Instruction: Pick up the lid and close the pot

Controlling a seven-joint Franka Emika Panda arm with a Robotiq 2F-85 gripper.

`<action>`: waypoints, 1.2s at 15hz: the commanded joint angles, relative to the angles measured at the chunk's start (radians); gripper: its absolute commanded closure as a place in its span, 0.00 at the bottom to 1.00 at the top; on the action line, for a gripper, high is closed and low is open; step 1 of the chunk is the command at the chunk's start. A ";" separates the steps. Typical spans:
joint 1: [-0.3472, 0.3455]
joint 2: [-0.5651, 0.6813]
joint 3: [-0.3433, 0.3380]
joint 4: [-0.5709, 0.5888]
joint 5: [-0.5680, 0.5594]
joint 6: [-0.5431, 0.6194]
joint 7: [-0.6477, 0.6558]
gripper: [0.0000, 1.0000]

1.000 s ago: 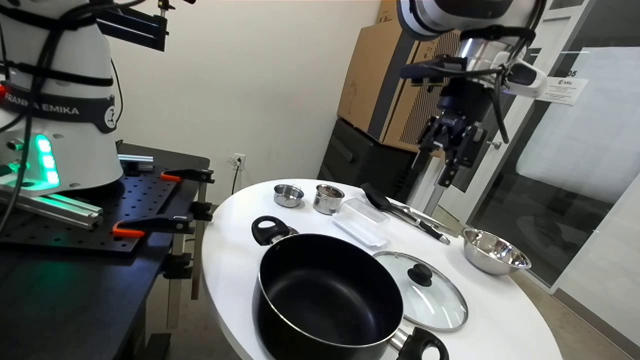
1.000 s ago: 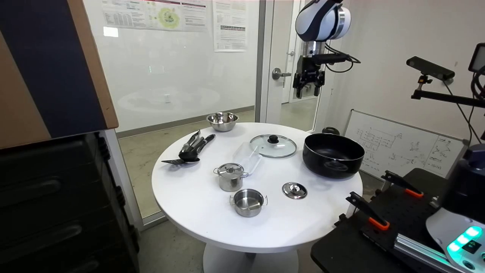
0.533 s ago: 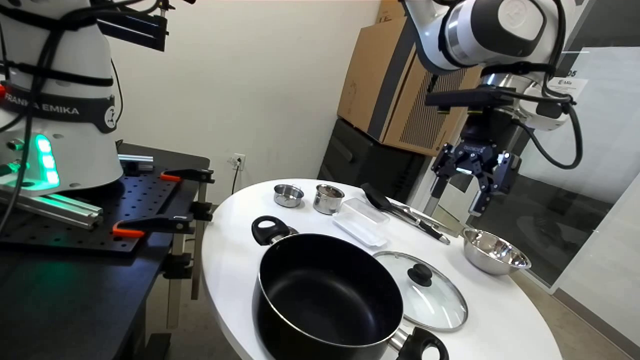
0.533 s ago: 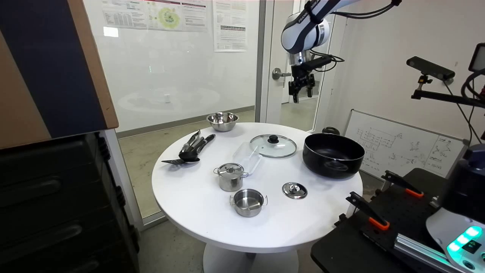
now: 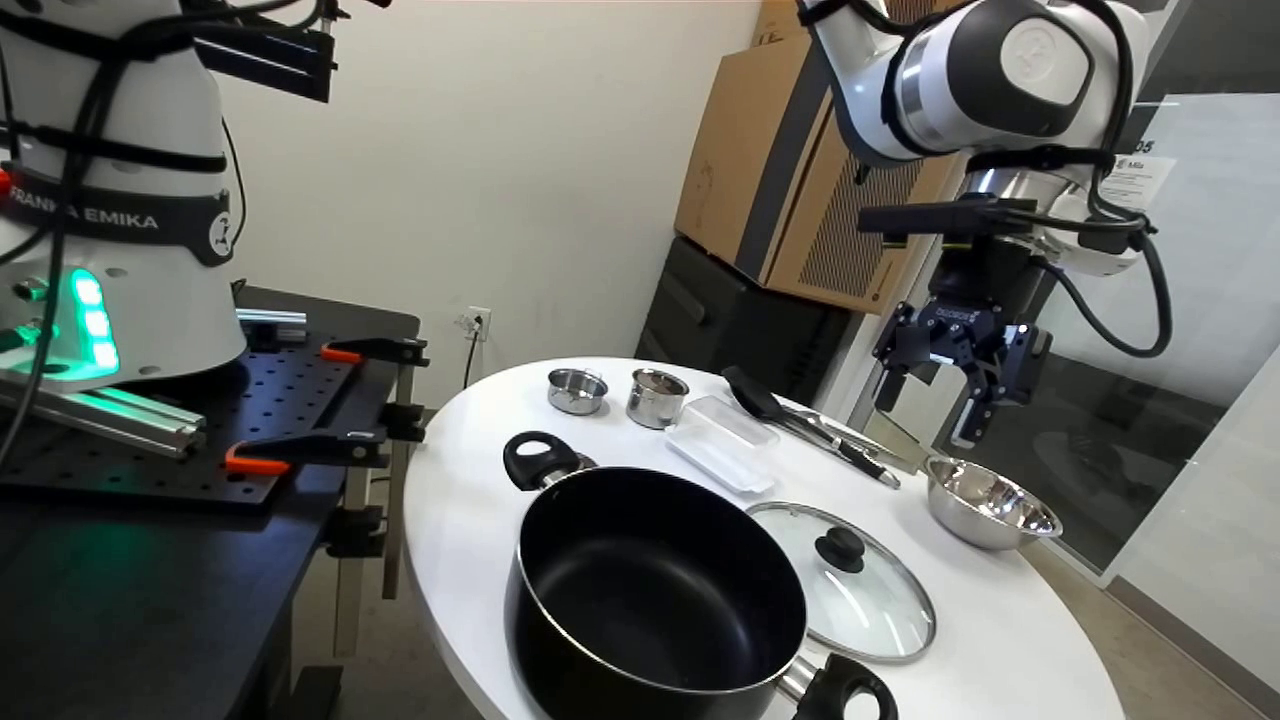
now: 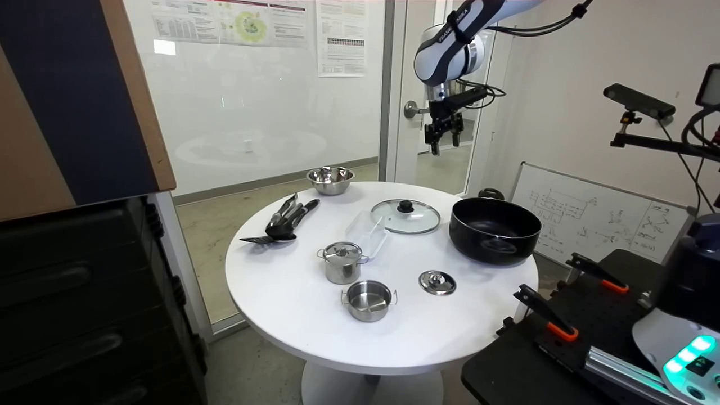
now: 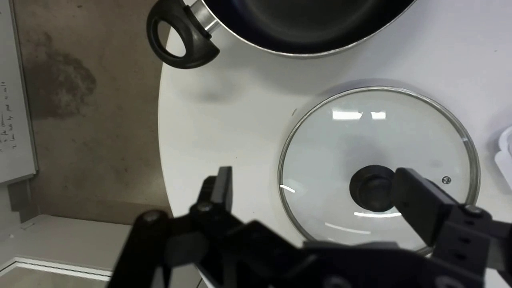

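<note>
Gripper (image 5: 925, 423) face-dn w/ jaws wide apart.

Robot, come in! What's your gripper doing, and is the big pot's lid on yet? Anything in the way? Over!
Gripper open, empty, midair. Glass lid flat on table, knob up, pot uncovered. Wrist view: nothing seen between gripper and lid.

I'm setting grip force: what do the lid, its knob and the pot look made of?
Lid: probably glossy glass, being see-through with sharp reflections.
Knob: perhaps plastic, plain black with no metallic shine.
Pot: likely metal, since a silvery edge shows around its smooth black inside, which looks coated.
</note>
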 commanded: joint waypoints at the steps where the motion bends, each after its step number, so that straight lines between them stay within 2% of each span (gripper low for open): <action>1: -0.002 0.001 0.002 0.003 -0.001 -0.003 0.000 0.00; 4: -0.010 0.007 0.009 0.003 0.008 0.006 -0.018 0.00; 10: -0.046 0.103 0.079 0.030 0.080 0.113 -0.152 0.00; 18: -0.061 0.256 0.112 0.133 0.147 0.138 -0.184 0.00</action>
